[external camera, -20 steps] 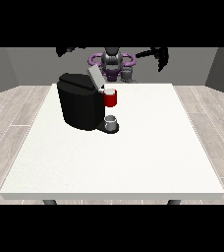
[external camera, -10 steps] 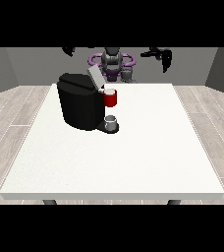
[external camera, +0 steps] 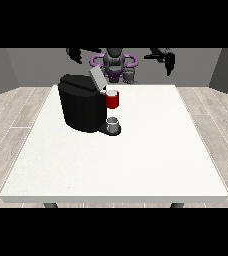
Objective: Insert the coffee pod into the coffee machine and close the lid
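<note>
The black hand at the view's right (external camera: 167, 61) hangs in the air above the far right part of the large white table (external camera: 151, 160), its fingers pointing downward; whether they are spread or curled cannot be told, and nothing shows in it. The black hand at the view's left (external camera: 75, 54) is raised near the picture's upper edge, and how its fingers lie cannot be told either; it too appears to carry nothing.

Below the left-side hand and nearer the camera stands the boxy black coffee machine (external camera: 82, 107) on the table's far left part. Its grey lid (external camera: 97, 77) is tilted up and open at the machine's top, on the side towards the robot. A red cylindrical part (external camera: 112, 99) sticks out of the machine's head towards the view's right, well below and to the left of the right-side hand. Under it a small grey cup (external camera: 113, 123) sits on the machine's dark base.

A small coffee pod sits in the machine's red cylindrical part, between the two hands and lower than both.
</note>
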{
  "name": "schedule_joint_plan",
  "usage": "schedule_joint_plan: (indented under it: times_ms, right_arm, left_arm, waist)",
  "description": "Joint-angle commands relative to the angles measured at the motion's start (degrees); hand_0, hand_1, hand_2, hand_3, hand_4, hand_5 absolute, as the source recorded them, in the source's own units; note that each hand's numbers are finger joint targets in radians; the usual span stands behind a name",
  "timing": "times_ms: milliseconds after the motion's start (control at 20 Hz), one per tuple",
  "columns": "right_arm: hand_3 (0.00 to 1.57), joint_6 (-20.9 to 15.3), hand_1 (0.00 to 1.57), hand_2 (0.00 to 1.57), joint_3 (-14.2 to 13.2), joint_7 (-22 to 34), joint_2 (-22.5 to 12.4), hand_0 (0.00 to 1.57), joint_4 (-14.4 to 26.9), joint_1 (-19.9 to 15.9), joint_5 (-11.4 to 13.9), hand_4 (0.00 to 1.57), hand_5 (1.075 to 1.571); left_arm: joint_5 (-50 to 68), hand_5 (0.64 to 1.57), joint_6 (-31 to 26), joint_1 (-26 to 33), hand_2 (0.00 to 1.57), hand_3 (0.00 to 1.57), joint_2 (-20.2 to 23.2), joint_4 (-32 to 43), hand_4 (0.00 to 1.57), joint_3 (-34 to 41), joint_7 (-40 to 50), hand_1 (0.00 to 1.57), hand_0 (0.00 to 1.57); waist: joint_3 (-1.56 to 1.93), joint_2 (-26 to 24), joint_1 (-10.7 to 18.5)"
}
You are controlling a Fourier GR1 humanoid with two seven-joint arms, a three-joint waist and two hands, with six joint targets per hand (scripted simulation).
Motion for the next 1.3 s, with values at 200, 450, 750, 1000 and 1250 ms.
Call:
schedule_joint_plan:
  times_ms: [200, 450, 750, 1000, 1250]
  right_arm:
    - [0.0, 2.0, 0.0, 0.0, -2.3, -4.2, 0.4, 0.0, 8.2, -2.5, -1.1, 0.0, 1.571]
    - [0.0, -0.7, 0.0, 0.0, -0.6, -4.6, 3.0, 0.0, 9.7, -7.4, 1.1, 0.0, 1.571]
    - [0.0, 3.7, 0.0, 0.0, -1.0, -6.6, -0.2, 0.0, 13.9, -10.9, 2.1, 0.0, 1.571]
    - [0.0, 3.6, 0.0, 0.0, -3.2, -8.2, -1.6, 0.0, 17.7, -13.3, 2.6, 0.0, 1.571]
    - [0.0, 3.8, 0.0, 0.0, -1.1, -6.3, 0.4, 0.0, 17.9, -16.7, 3.2, 0.0, 1.571]
  left_arm:
    - [5.2, 1.571, 2.9, 5.6, 0.0, 0.0, -1.2, -11.3, 0.0, -4.2, 5.0, 0.0, 0.0]
    - [4.2, 1.571, 4.0, 7.8, 0.0, 0.0, 1.0, -13.5, 0.0, -4.9, 2.6, 0.0, 0.0]
    - [7.0, 1.571, 4.3, 6.6, 0.0, 0.0, 3.8, -16.7, 0.0, -4.0, 6.4, 0.0, 0.0]
    - [7.0, 1.571, 6.2, 10.4, 0.0, 0.0, 1.6, -21.0, 0.0, -6.2, 5.8, 0.0, 0.0]
    - [7.9, 1.571, 7.8, 6.6, 0.0, 0.0, 2.6, -19.6, 0.12, -5.3, 7.4, 0.0, 0.0]
  waist:
    - [0.01, 3.8, -0.1]
    - [-0.01, 7.3, -1.6]
    - [0.0, 9.5, -2.5]
    - [0.0, 10.2, -1.3]
    - [-0.01, 11.5, -3.1]
